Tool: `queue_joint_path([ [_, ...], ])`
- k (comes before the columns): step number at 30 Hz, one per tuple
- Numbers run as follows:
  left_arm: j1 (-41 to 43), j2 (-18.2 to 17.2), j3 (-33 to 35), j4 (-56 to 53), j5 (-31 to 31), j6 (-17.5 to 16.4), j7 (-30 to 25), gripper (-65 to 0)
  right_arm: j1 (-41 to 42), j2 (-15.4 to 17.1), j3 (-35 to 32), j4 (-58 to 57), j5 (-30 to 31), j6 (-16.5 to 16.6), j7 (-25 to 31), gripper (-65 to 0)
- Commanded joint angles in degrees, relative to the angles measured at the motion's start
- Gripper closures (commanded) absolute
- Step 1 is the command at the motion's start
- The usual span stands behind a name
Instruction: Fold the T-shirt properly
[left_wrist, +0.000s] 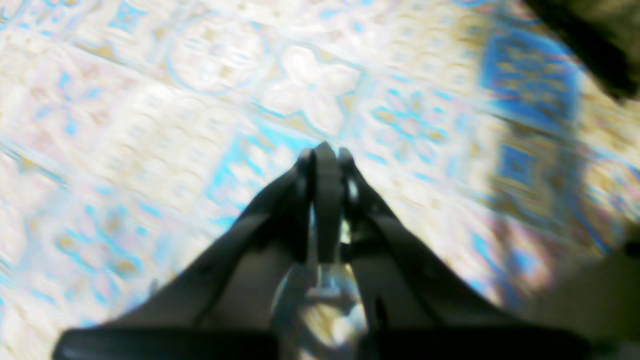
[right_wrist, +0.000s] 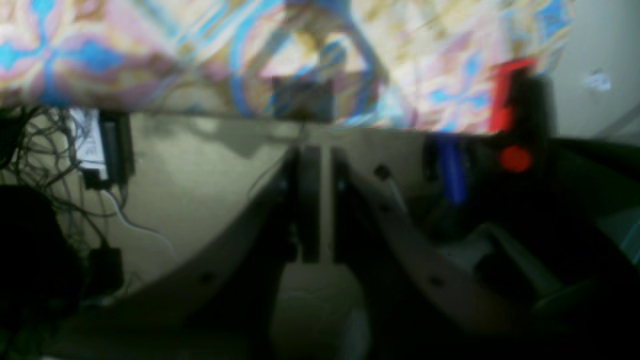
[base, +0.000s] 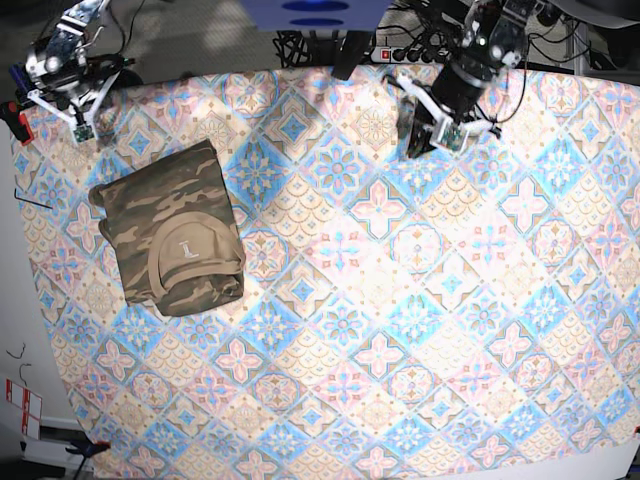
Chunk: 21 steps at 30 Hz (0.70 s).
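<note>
The camouflage T-shirt (base: 175, 235) lies folded into a compact bundle on the left of the table, tan collar with its white label facing up. My right gripper (base: 82, 118) hovers at the table's far left corner, behind the shirt and apart from it; in the right wrist view my right gripper (right_wrist: 318, 150) is shut and empty, and the shirt is out of view. My left gripper (base: 412, 128) hangs over the far middle of the tablecloth, well away from the shirt. In the left wrist view my left gripper (left_wrist: 325, 150) is shut with nothing in it.
The pastel tile-patterned tablecloth (base: 400, 330) covers the whole table. Beyond its edge (right_wrist: 200, 107) the right wrist view shows floor, tangled cables (right_wrist: 45, 150) and a red and black device (right_wrist: 515, 125). A power strip and cables (base: 400, 45) sit behind the table.
</note>
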Motion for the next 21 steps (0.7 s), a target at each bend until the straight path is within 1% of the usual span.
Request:
queue_joint_path([
  [1,1.03,-0.32,-0.35,0.98,-0.10,0.17,-1.16,0.0,-0.30,0.04,0.30,0.78,-1.68,-0.36,0.87,-2.8],
  [3,2.70,-0.32,-0.35,0.98,-0.10,0.17,-1.16,0.0,-0.39,-1.11,0.30,0.78,-3.96,-0.36,1.40,-2.8],
  [7,6.74,-0.32,-0.35,0.98,-0.19,0.25,-1.51,0.0,-2.41,-2.16,0.30,0.78,-4.14,-0.36,3.68,-2.8],
  [10,9.12,-0.32,-0.35,0.98,-0.19,0.52,-1.95,0.0,-4.00,-2.25,0.30,0.78,-4.14,-0.36,5.09,-2.8],
  [14,13.78,-0.32,-0.61,0.89,-0.01,0.61,-8.46,0.0,-6.63,-3.04,0.65,0.78,-4.14,-0.36,7.29,-2.8],
  [18,18.26,0.03,-3.16,0.01,0.08,0.61,-8.72,0.0,-10.24,-4.18,0.39,0.69,-4.14,-0.36,10.54,-2.8],
  [21,19.58,0.03,-3.51,-4.21,-0.10,0.61,-8.90,0.0,-12.26,-4.27,0.39,-1.07,-4.14,-0.36,12.56,-2.7],
])
